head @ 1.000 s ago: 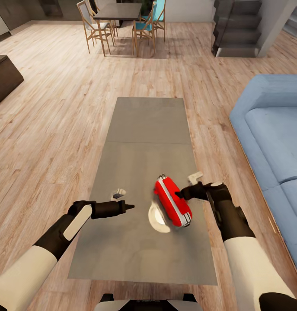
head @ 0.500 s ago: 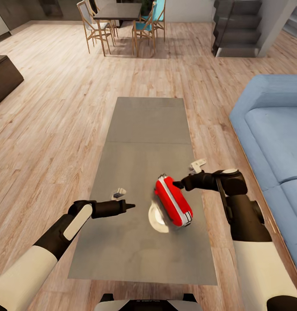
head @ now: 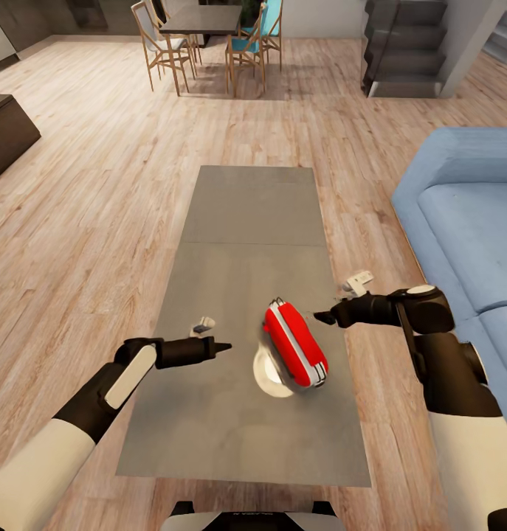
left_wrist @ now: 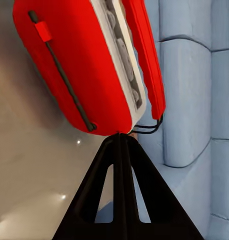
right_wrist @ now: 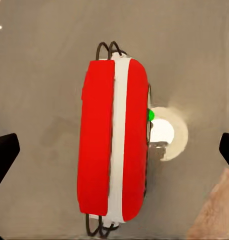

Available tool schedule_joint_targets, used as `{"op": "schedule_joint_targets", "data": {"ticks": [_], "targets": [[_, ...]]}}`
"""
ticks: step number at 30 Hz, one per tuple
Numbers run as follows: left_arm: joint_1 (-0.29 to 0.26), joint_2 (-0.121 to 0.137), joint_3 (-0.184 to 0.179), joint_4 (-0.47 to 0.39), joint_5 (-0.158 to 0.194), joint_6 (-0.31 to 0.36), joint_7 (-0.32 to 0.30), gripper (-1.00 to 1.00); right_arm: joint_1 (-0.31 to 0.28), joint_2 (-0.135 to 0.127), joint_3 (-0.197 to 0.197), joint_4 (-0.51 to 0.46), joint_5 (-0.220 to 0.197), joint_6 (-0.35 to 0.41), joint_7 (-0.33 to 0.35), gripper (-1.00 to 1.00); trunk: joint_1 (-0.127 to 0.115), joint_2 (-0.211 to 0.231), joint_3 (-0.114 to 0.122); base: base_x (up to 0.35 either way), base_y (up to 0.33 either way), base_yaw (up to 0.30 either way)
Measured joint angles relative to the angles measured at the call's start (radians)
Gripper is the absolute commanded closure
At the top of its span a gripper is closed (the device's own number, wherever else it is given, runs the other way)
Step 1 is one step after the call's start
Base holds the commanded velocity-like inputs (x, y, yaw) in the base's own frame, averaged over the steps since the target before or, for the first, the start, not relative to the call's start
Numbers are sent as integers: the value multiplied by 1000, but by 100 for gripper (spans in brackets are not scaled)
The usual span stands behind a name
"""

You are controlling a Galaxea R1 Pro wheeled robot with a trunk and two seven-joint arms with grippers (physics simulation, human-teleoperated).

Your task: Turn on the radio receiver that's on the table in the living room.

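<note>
Head view, centre: long grey-brown surface with a seam across it, set on light plank floor. Lower centre of frame: red radio with white trim band, lying on the surface beside a pale round glowing patch.

Lower left of frame: left claw over the surface, tips drawn together to a point, holding nothing, aimed toward the radio and apart from it. In the left wrist view, dark fingers pressed together, tip just short of the radio with its thin dark handle.

Right of centre: right claw beside the radio's far end, not touching it. In the right wrist view, fingertips at both side edges of the frame, spread wide, gripping nothing; radio between them with a small green light on its edge.

Right edge of head view: blue sofa. Top of frame: dining table with chairs and stairs.
</note>
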Motion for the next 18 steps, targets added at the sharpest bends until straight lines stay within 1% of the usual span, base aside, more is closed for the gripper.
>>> {"op": "schedule_joint_targets", "data": {"ticks": [2, 5, 6, 7, 8, 9, 10, 12, 15, 16, 18], "targets": [[0, 9, -1, -5, -1, 0, 0, 100, 8, -27, -1, 0, 0, 0, 3, -100, 0, 0, 0, 0, 0, 0], [0, 40, -2, -7, 0, -1, 1, 100, 34, -72, -3, 0, -1, -5, 7, -100, 0, 0, 0, 0, 0, 0], [4, 72, -2, -8, 0, -1, 1, 100, 61, -115, -8, 1, 1, -11, 8, -100, 0, 0, 0, 0, 0, 0], [7, 89, -2, -8, 1, -1, 1, 100, 74, -134, -10, 1, -3, -12, 8, -100, 0, 0, 0, 0, 0, 0], [9, 97, -2, -8, 2, -1, 1, 100, 80, -142, -11, 1, -4, -12, 8, -100, 0, 0, 0, 0, 0, 0], [19, 134, -2, -6, -1, -2, 1, 100, 107, -173, -25, 2, -2, -19, 8, -100, 0, 0, 0, 0, 0, 0], [29, 157, -2, -4, 1, -2, 1, 100, 123, -189, -40, 3, -4, -25, 9, -100, 0, 0, 0, 0, 0, 0], [58, 200, -2, -2, 1, -2, 0, 100, 156, -214, -86, 7, -3, -49, 9, -100, 0, 0, 0, 0, 0, 0], [104, 250, -2, 1, 1, -2, 0, 100, 209, -236, -167, 13, -3, -103, 10, -100, 0, 0, 0, 0, 0, 0], [142, 276, -2, 2, -3, -3, 2, 100, 250, -249, -219, 18, 1, -144, 9, -100, 0, 0, 0, 0, 0, 0], [189, 302, -2, 12, -1, -19, 4, 100, 302, -265, -276, 28, 12, -188, 8, -100, 0, 0, 0, 0, 0, 0]]}}
